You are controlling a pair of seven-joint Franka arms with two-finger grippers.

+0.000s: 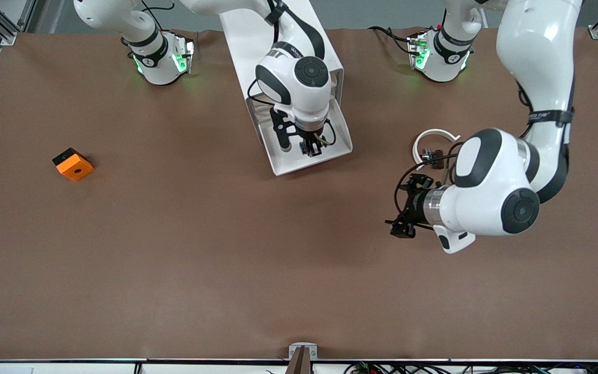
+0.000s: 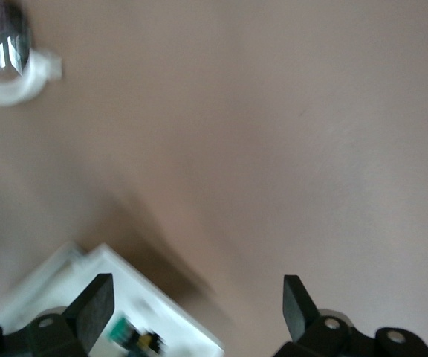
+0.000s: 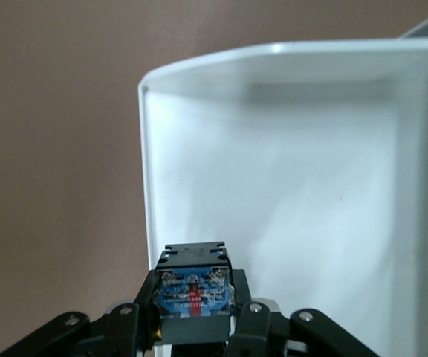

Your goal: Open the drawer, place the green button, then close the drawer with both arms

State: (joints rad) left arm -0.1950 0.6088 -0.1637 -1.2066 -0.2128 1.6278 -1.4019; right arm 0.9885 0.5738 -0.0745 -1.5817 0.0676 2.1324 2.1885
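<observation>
The white cabinet stands at the robots' side of the table, and its drawer is pulled out toward the front camera. My right gripper is over the open drawer tray, shut on the button, whose blue base faces the wrist camera. In the left wrist view the button's green cap shows over a corner of the drawer. My left gripper is open and empty over bare table beside the drawer, toward the left arm's end. Its fingers stand wide apart.
A white arc with small black and brown parts lies by the left arm's wrist and shows in the left wrist view. An orange block with a hole lies toward the right arm's end.
</observation>
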